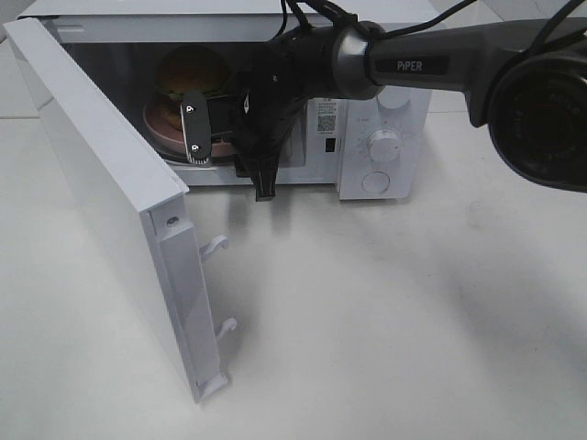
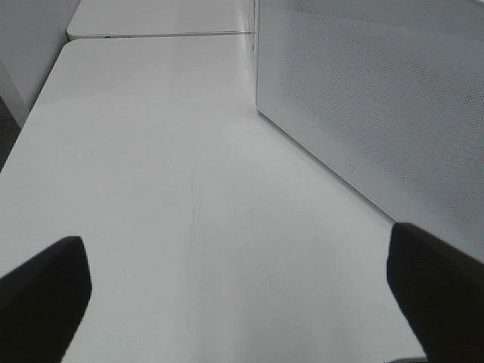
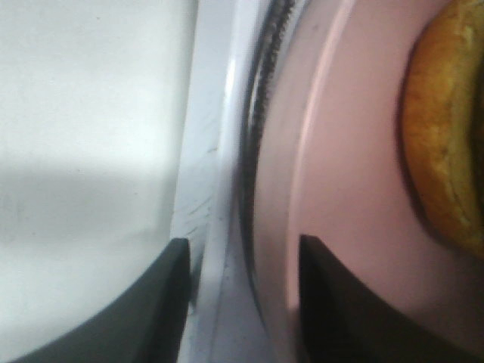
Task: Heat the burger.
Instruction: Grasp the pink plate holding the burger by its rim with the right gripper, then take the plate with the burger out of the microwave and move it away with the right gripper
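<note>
While the microwave door (image 1: 110, 211) hangs open, the burger (image 1: 191, 71) sits on its pink plate (image 1: 165, 124) inside the microwave (image 1: 385, 101). The left fingers (image 2: 45, 295) spread wide over the table (image 2: 189, 189); the right fingers (image 3: 159, 302) stand narrow around the plate's rim. Shutting the door and starting remain.

We see even, cool overhead light. The white table (image 1: 385, 312) reads bright and nearly featureless, with soft grey shadows under the open microwave door (image 1: 119, 202) and the arm. The oven cavity sits dim. The right wrist view is heavily blurred at close range; the pink plate (image 3: 340, 189) smears. Left wrist fingertips (image 2: 41, 295) show as soft black shapes.
</note>
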